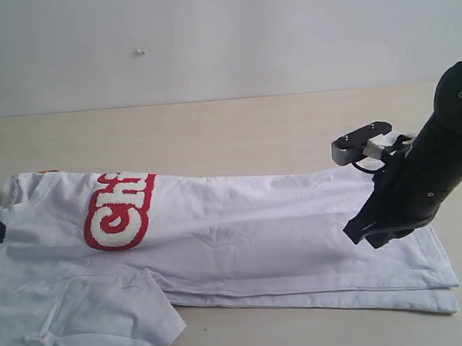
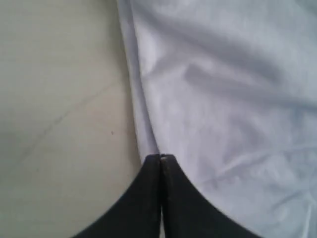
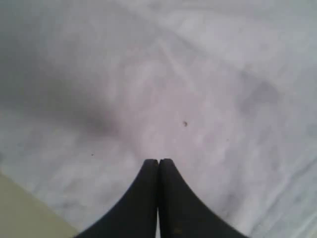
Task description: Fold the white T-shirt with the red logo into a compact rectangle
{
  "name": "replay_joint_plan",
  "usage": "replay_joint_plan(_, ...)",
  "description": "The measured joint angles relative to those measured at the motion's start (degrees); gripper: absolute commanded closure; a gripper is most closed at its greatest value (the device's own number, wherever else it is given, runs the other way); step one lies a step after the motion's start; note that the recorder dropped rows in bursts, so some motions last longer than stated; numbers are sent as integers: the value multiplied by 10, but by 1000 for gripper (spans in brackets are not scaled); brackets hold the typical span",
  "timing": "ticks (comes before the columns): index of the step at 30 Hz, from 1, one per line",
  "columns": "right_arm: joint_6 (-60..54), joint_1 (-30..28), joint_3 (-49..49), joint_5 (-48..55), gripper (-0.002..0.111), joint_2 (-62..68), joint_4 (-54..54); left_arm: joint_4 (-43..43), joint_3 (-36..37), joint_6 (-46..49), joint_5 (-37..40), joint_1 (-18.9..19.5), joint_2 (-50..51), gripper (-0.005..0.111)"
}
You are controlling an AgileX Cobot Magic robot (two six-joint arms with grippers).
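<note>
Pale table (image 1: 213, 135) carrying one white tee (image 1: 258, 234)
The tee lies flat and wrinkled, folded lengthwise, its layered edges stacked along the near side; red logo (image 1: 119, 211) faces up toward the left; a sleeve spreads at near left; bare table behind

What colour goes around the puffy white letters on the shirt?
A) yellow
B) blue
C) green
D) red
D: the logo on the white T-shirt has fuzzy white letters with a thick red outline around them.
</note>
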Motion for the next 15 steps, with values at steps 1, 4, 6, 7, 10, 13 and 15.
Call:
replay_joint_plan(1,-3,0,0,5,108,0,5,-20,11,12,7,4,-11,107)
replay_joint_plan(4,-19,0,0,15,108,0,27,-92,46,61,16,18,-45,98)
replay_joint_plan(6,-35,0,0,22,108,0,47,-136,69,94,23,23,-63,81)
replay_joint_plan(7,-43,0,0,27,108,0,56,-157,80,112,26,24,-70,71)
replay_joint_plan(10,-59,0,0,43,108,0,75,-187,115,142,31,25,-84,37)
replay_joint_plan(13,-66,0,0,54,108,0,85,-203,142,146,31,25,-85,29)
replay_joint_plan(15,-68,0,0,56,108,0,87,-215,151,146,34,25,-85,30)
